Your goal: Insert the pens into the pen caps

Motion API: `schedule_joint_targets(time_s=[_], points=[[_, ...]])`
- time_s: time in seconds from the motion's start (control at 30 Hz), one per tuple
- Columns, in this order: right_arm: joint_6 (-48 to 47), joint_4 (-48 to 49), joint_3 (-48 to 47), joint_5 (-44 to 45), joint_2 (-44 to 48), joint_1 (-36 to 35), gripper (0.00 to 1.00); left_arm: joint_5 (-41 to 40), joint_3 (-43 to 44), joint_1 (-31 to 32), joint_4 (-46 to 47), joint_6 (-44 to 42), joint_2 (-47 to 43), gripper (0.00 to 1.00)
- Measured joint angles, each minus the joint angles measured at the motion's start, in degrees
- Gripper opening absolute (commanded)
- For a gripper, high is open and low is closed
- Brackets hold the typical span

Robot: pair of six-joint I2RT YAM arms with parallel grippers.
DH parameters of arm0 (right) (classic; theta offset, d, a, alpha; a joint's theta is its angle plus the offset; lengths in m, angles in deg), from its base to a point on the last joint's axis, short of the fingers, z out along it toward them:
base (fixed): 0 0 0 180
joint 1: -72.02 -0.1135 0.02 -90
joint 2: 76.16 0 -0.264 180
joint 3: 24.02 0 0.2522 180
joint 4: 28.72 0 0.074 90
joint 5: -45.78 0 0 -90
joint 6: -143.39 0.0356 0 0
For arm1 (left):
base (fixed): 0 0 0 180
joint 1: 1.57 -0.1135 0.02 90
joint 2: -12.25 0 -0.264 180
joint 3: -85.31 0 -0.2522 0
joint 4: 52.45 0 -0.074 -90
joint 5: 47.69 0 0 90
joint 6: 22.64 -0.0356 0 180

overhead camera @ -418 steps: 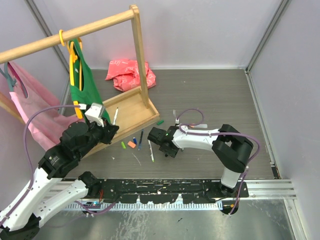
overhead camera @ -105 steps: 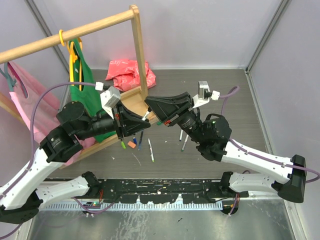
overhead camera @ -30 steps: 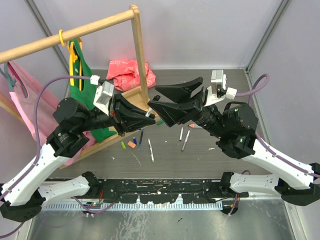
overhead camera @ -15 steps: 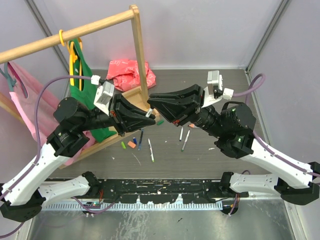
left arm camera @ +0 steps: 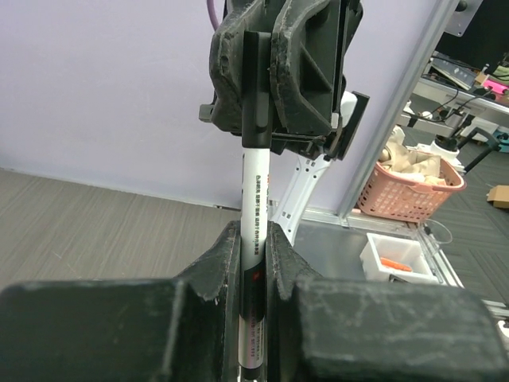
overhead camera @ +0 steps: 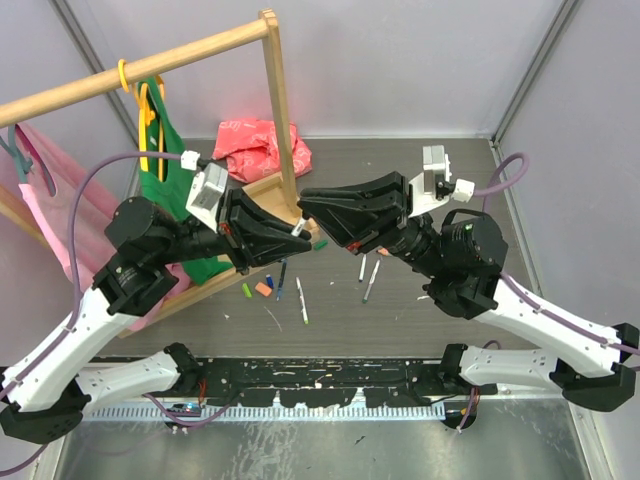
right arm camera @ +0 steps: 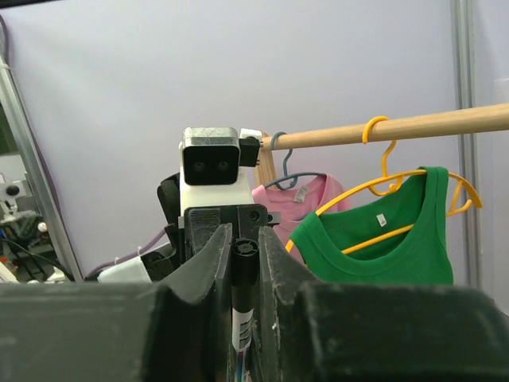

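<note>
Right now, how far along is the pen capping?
Done: nothing I can confirm. In hand: left claw shut on a white pen, right claw shut on its black cap. Left: a green cap, an orange cap and several loose pens on the table.

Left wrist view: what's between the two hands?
In that view, a white pen bridges them: left hand grips its barrel, right hand its black end.

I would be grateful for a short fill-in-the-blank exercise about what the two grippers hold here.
The left gripper is shut on a pen with a ___ barrel. The right gripper is shut on that pen's ___ top end. A ___ shirt hangs on the yellow hanger.
Missing words: white; black; green.
</note>
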Motion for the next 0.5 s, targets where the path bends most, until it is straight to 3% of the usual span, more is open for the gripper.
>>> schedule_joint_targets(time_s=[0.5], points=[[2.40,14.93,9.60,10.29,0.42,-7.52,0.00,4.09,3.28,0.37,-5.99,2.91,0.90,0.00]])
